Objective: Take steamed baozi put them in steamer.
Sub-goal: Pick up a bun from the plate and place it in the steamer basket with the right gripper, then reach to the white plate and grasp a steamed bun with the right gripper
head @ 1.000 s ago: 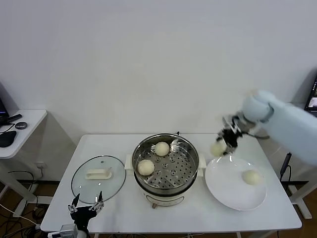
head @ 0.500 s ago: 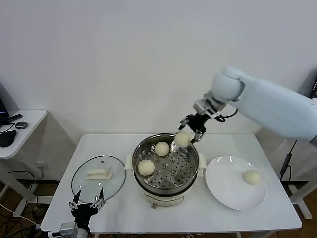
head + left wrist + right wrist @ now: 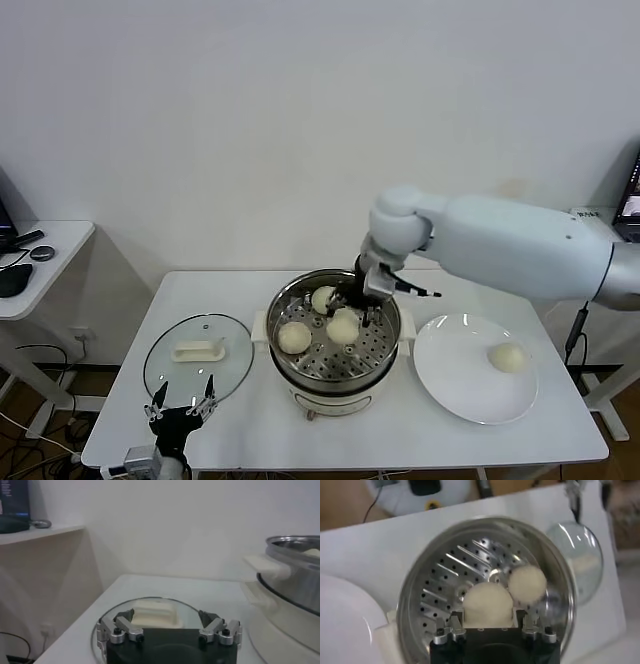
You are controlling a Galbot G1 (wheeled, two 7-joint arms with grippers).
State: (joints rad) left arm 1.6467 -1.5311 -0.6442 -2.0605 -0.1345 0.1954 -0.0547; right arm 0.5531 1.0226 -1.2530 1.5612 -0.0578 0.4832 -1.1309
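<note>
Right pincer [image 3: 352,302] now down inside steamer [image 3: 384,352] — pinching a baozi [image 3: 343,327]; left pincer [image 3: 180,412] spread, idle.

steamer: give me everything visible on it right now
The steamer is a round, shiny stainless-steel pot on a cream-white base, with a cream side handle at each side. It stands upright mid-table, between the glass lid and the white plate, lid off. Its perforated tray holds two loose baozi. A third baozi sits low over the tray between the fingers of the right gripper, which reaches inside the rim. Whether that one rests on the tray cannot be told.
</note>
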